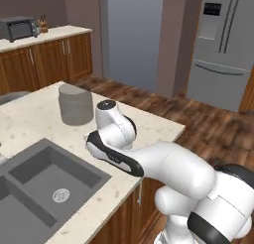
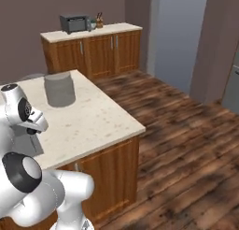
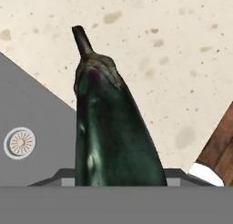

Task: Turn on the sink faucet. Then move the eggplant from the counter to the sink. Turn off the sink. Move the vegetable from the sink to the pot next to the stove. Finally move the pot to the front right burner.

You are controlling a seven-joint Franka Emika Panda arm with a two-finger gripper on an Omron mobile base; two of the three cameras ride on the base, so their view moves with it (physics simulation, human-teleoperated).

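Eggplant (image 3: 111, 127): v. dark green-black, glossy, stem end pointing away from the hand cam; fills the centre of the hand view, rising from between the gripper (image 3: 120, 175) tips at the bottom, clear of the surface below. Gripper: approx. half open, closed on the eggplant's thick end; fingers themselves mostly hidden behind the veg. Beneath it: beige speckled worktop (image 3: 182, 59), w/ the sink (image 3: 32, 127) corner at left of hand view, round metal drain (image 3: 19, 143) visible in the basin. Eggplant sits over the worktop just beside the sink edge, not over the basin as far as can be told. Left base view: arm (image 1: 149, 163) reaches across the worktop's near edge, wrist folded down beside the sink's right rim; dark grey double-basin sink (image 1: 44, 188) at the worktop's near-left part, drain (image 1: 61, 195) in the right basin. Grey ribbed cylinder (image 1: 76, 105) upright towards the worktop's far side, well apart from the sink. Bkgd: toaster oven (image 1: 19, 28) on far cabinets, fridge (image 1: 223, 49) at right, wood floor (image 2: 186, 145).
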